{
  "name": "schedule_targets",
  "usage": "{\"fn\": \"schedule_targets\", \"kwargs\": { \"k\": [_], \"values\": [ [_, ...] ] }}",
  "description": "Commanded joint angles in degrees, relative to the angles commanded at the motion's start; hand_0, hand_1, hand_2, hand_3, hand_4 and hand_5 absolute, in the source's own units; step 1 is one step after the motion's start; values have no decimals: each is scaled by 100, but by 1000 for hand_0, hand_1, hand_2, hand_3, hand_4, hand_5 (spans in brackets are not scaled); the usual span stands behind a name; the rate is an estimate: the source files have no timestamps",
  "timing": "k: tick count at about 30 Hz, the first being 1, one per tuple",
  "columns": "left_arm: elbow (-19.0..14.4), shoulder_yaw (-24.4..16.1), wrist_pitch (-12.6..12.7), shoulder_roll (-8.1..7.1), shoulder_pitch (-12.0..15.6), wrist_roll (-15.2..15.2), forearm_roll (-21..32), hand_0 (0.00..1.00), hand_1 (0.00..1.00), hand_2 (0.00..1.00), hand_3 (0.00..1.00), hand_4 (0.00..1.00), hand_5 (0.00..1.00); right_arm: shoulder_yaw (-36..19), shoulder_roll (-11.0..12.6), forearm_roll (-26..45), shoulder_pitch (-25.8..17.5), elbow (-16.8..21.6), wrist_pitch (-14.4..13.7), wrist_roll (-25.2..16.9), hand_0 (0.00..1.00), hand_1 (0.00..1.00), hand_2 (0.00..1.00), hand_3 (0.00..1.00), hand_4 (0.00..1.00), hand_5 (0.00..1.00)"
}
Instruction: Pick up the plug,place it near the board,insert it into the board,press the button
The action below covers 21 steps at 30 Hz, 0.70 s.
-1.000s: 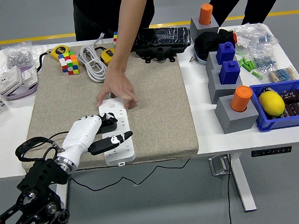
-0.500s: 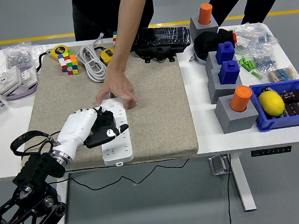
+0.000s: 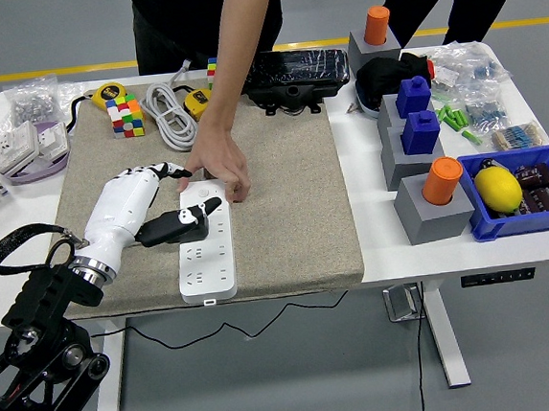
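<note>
Currently the white board (image 3: 206, 260), a power strip, lies on the beige mat (image 3: 283, 195) in the lower-left centre of the frame, its long axis running from the tabletop's (image 3: 382, 225) near edge toward the far side, tilted slightly right at the top. The left hand (image 3: 155, 208) hovers over the strip's left side, fingers loosely spread and grasping nothing, its dark thumb lying across the strip. I can make out the black plug at the strip, partly hidden by the thumb. A person's hand (image 3: 215, 163) presses the strip's far end.
</note>
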State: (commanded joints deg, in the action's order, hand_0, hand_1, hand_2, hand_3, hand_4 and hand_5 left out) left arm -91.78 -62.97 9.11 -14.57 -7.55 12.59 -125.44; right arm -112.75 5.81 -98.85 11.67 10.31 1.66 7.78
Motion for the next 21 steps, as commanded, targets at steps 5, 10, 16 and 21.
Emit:
{"fn": "schedule_targets", "kwargs": {
  "k": [5, 10, 16, 21],
  "values": [
    [29, -26, -300, -41, -221, 97, -239, 362, 421, 441, 942, 849, 238, -20, 0, -7, 6, 0, -5, 3, 837, 749, 713, 764, 998, 944],
    [83, -34, -623, -76, -525, 176, -313, 267, 208, 257, 882, 545, 4, -17, 2, -6, 11, 0, -5, 5, 837, 749, 712, 764, 998, 944],
    [278, 100, -1081, -240, -1061, 206, -18, 182, 62, 124, 788, 516, 2, -19, 13, -11, 41, 0, -6, 6, 838, 749, 713, 763, 998, 946],
    [531, 379, -1537, -413, -1511, 243, 436, 149, 26, 102, 764, 486, 2, -14, 34, -14, 40, 0, -8, 11, 837, 749, 713, 764, 998, 946]
  ]
}}
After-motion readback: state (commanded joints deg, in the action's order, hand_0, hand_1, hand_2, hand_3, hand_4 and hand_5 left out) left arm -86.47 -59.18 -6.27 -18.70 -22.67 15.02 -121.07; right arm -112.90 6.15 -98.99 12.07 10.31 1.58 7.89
